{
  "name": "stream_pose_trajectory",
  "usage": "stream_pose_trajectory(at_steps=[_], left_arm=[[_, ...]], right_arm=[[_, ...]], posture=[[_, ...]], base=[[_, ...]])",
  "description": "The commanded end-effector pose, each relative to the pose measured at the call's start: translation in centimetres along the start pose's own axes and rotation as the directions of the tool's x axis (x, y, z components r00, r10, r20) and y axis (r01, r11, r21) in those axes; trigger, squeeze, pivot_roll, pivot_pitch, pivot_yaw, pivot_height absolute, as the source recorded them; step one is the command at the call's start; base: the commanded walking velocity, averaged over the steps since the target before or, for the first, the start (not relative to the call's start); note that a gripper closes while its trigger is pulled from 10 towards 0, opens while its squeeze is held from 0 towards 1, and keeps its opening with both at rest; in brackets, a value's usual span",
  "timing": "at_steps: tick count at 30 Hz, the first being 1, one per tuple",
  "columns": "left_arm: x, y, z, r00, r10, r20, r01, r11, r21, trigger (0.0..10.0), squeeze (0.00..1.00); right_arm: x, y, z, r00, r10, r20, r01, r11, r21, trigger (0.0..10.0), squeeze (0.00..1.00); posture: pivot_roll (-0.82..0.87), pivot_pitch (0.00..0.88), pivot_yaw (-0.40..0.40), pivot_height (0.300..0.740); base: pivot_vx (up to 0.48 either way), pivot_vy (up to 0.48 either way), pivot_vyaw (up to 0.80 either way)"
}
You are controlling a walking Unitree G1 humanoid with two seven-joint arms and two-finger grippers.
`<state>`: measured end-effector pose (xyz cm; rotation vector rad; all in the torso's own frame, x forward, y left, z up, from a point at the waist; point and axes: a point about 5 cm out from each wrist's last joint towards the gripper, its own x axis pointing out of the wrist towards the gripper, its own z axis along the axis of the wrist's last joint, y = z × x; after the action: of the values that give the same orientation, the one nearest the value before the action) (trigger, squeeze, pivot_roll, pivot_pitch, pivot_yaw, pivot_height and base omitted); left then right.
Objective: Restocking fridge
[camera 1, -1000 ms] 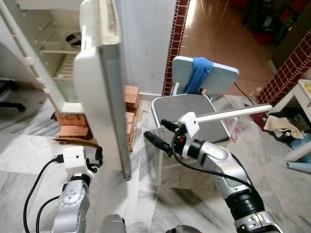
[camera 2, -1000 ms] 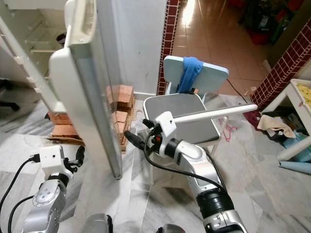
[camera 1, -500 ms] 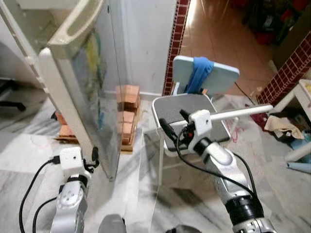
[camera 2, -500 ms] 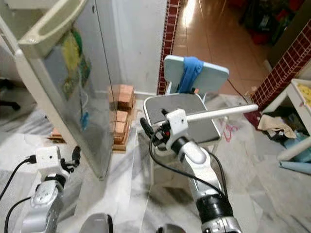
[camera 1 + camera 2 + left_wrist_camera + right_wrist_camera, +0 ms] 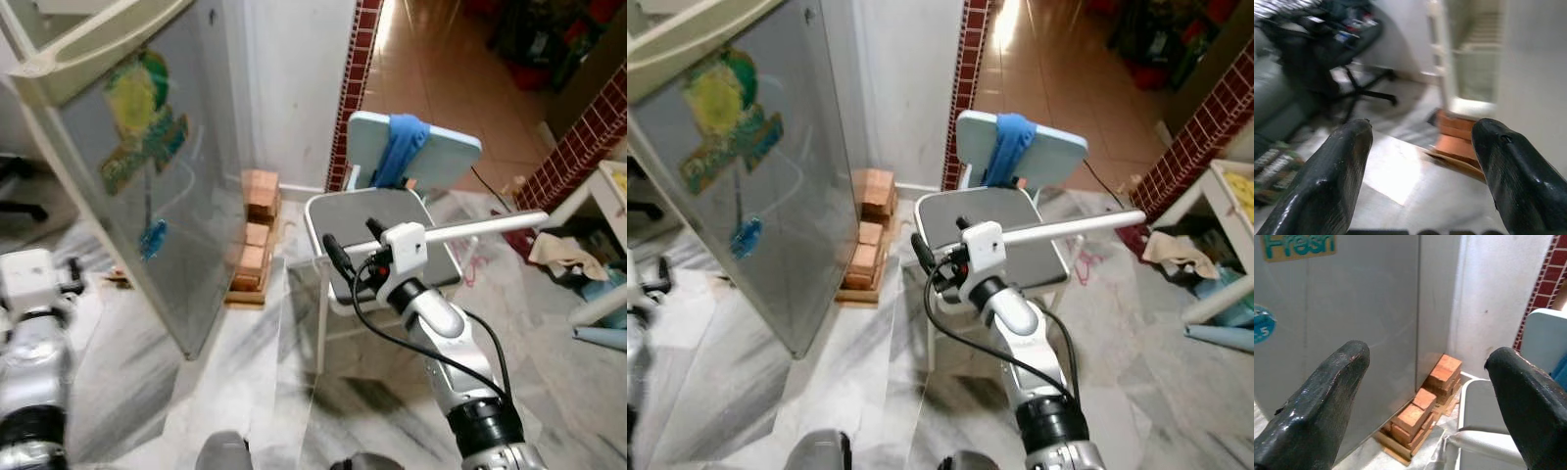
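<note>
Grey-veined marble floor [image 5: 245,343] underfoot, robot w/ both pincers spread and empty: right gripper [image 5: 353,252] over the grey chair seat [image 5: 392,220], left gripper [image 5: 1420,161] low by the fridge. Silver fridge door [image 5: 137,166], stickered, standing open; looks heavy, stiff, slick, so best taken at its top rim handle [image 5: 88,54]. Bricks [image 5: 257,230] beyond, propping the fridge.

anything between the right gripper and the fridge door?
Nothing visible. The right gripper hangs open over the front edge of the chair seat, and the fridge door stands to its left across bare marble floor. The brick stack sits further back, by the wall.
</note>
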<state>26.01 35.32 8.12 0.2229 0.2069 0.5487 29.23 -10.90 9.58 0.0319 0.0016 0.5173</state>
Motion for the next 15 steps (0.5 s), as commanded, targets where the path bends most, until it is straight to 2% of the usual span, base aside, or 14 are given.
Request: stream_pose_trajectory(at_steps=[1, 3, 8, 9, 10, 13, 15], left_arm=[[0.2, 1.3, -0.3, 0.998, 0.057, -0.011, -0.057, 0.998, -0.008, 10.0, 0.00], [0.2, 1.8, -0.6, 0.998, 0.056, -0.015, -0.056, 0.998, -0.035, 10.0, 0.00], [-1.5, -1.1, -1.8, 0.993, -0.113, 0.019, 0.114, 0.988, -0.107, 10.0, 0.00], [-2.8, -3.1, -2.1, 0.980, -0.195, 0.043, 0.199, 0.971, -0.133, 10.0, 0.00], [-3.6, -4.4, -2.2, 0.970, -0.237, 0.055, 0.243, 0.958, -0.150, 10.0, 0.00], [-5.3, -6.8, -2.1, 0.943, -0.321, 0.087, 0.331, 0.931, -0.155, 10.0, 0.00], [-6.9, -9.1, -1.9, 0.910, -0.399, 0.110, 0.412, 0.898, -0.155, 10.0, 0.00]], right_arm=[[-0.1, -0.5, 0.5, 0.999, -0.025, 0.021, 0.025, 0.999, -0.019, 10.0, 0.00], [-0.2, -0.5, 0.4, 0.999, -0.029, 0.020, 0.030, 0.999, -0.019, 10.0, 0.00], [-0.6, -0.4, 0.3, 0.999, -0.035, 0.020, 0.035, 0.999, -0.007, 10.0, 0.00], [-0.8, -0.4, 0.2, 0.999, -0.039, 0.017, 0.039, 0.999, -0.004, 10.0, 0.00], [-0.8, -0.5, 0.1, 0.999, -0.045, 0.016, 0.045, 0.999, 0.000, 10.0, 0.00], [-1.0, -0.6, 0.0, 0.998, -0.058, 0.014, 0.058, 0.998, 0.005, 10.0, 0.00], [-1.1, -0.7, -0.2, 0.997, -0.075, 0.007, 0.075, 0.997, 0.012, 10.0, 0.00]], posture=[[0.12, 0.068, -0.042, 0.740], [0.12, 0.071, -0.040, 0.740], [0.12, 0.074, -0.037, 0.740], [0.12, 0.074, -0.039, 0.740], [0.12, 0.074, -0.040, 0.740], [0.13, 0.072, -0.043, 0.740], [0.13, 0.070, -0.049, 0.740]], base=[[0.000, 0.000, 0.00], [0.000, 0.000, 0.00], [0.000, 0.000, 0.00], [0.000, 0.000, 0.00], [0.000, 0.000, 0.00], [0.000, 0.000, 0.00], [0.000, 0.000, 0.00]])
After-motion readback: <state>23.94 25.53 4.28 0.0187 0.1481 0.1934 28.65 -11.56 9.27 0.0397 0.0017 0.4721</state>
